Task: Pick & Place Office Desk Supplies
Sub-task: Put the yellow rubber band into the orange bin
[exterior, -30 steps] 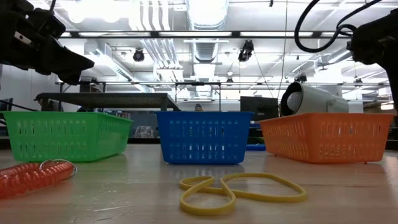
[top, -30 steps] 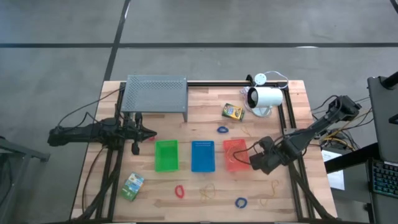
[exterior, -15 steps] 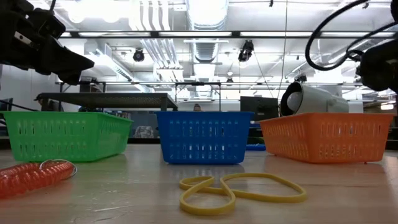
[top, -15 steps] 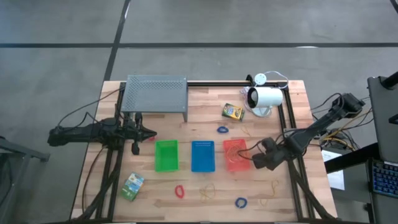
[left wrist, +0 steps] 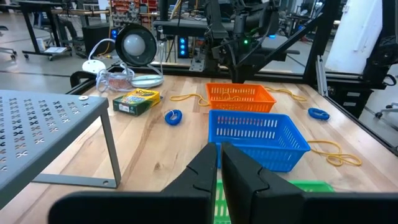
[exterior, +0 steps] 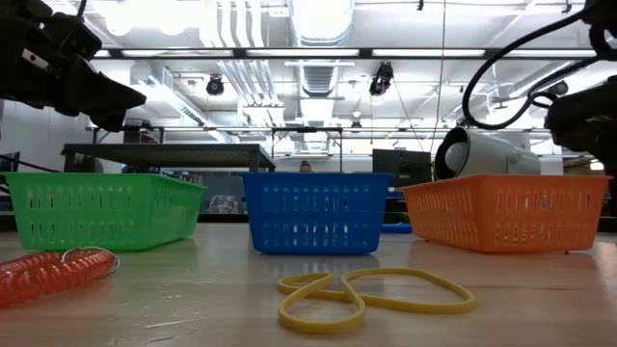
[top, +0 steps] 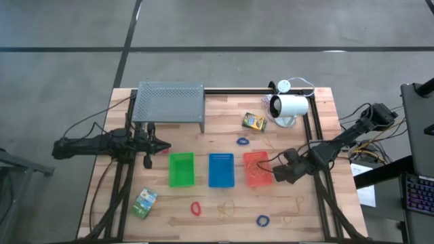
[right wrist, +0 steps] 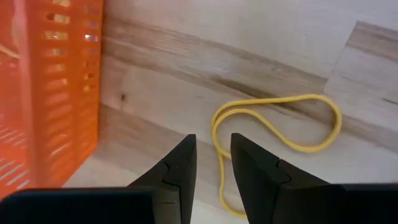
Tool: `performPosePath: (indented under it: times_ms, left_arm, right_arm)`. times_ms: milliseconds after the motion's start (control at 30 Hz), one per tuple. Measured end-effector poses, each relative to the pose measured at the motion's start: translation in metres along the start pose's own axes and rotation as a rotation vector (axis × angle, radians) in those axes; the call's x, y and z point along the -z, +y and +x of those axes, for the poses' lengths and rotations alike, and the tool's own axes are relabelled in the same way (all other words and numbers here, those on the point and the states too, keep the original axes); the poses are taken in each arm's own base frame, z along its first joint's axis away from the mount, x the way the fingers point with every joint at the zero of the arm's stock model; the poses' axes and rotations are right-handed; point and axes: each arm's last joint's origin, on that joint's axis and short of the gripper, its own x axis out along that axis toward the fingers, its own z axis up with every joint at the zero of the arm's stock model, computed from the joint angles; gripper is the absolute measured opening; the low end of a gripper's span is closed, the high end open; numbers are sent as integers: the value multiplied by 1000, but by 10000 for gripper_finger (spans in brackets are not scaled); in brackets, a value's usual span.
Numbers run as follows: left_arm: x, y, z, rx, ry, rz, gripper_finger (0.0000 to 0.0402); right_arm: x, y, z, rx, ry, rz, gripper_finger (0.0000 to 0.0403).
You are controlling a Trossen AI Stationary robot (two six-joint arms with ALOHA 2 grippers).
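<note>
My right gripper point(top: 277, 175) hangs just right of the orange basket point(top: 255, 167), fingers pointing steeply down, open by a narrow gap point(right wrist: 212, 163) with nothing in it. Below it on the table lies a yellow rubber band point(right wrist: 278, 126), one strand of which runs under the gap. My left gripper point(top: 161, 144) waits shut at the table's left, above the green basket point(top: 181, 169). Crayon boxes lie at the far middle point(top: 253, 122) and near left point(top: 144, 202). A red loop point(top: 196, 208) and blue loops point(top: 243, 141) point(top: 262, 220) lie flat on the wood.
The blue basket point(top: 221, 169) stands between the green and orange ones. A grey perforated rack point(top: 169, 102) is at the far left and a white lamp-like device point(top: 289, 107) at the far right. More yellow bands point(top: 226, 209) point(top: 290, 218) lie near the front edge.
My right gripper has come down beside the orange basket's right side, toward the table; in the low view it has sunk only slightly, still in the top right corner. Everything on the table has stayed where it was.
</note>
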Motion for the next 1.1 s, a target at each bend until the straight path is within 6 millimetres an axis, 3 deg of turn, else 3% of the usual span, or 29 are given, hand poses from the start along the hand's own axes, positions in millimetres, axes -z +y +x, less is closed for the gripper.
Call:
performPosePath:
  times_ms: [767,1100]
  left_arm:
    - [0,0,0,0,0,0,28]
    - [0,0,0,0,0,0,28]
  right_arm:
    - [-3,8,16,85,-5,3,93]
    - [-3,7,17,99,-3,1,45]
